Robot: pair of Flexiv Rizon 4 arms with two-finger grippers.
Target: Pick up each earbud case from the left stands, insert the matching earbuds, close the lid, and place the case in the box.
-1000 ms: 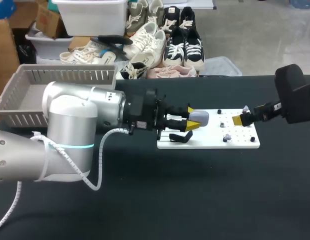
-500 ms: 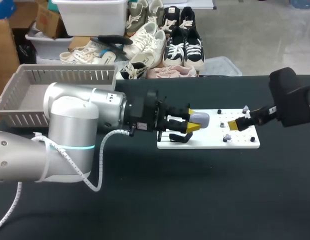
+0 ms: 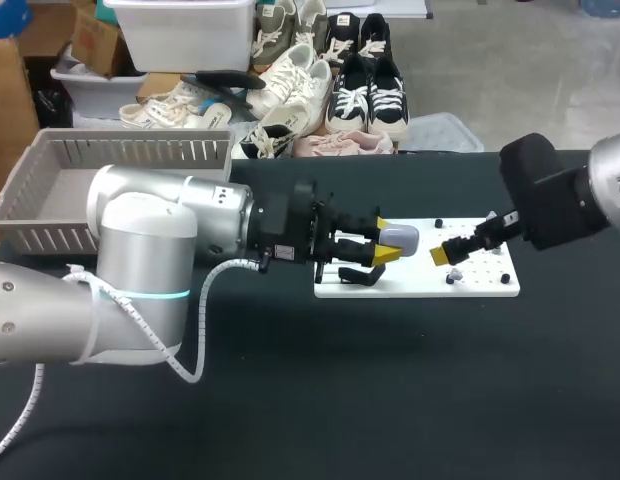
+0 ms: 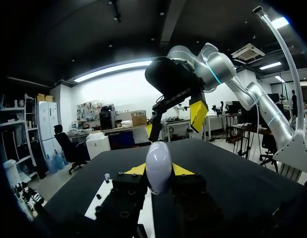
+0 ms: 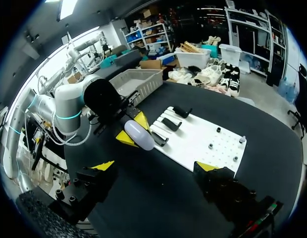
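My left gripper [image 3: 383, 245] is shut on a pale grey-lilac earbud case [image 3: 399, 237], holding it over the left half of the white board [image 3: 420, 284]. In the left wrist view the case [image 4: 158, 166] stands upright between the yellow fingertips [image 4: 135, 170]. My right gripper [image 3: 448, 252] hangs open and empty over the middle of the board, just right of the case. From the right wrist view the case [image 5: 138, 135] lies ahead of that gripper [image 5: 155, 166]. Small earbuds [image 3: 455, 273] sit on pegs at the board's right end.
Black case stands [image 3: 359, 276] sit on the board's left end, under the left gripper, and show as three stands [image 5: 171, 124] in the right wrist view. A grey slatted basket [image 3: 50, 165] stands at the table's far left, behind the left arm.
My right arm has swung left from the board's right end to its middle, closing on the held case. The left arm and the case have not moved.
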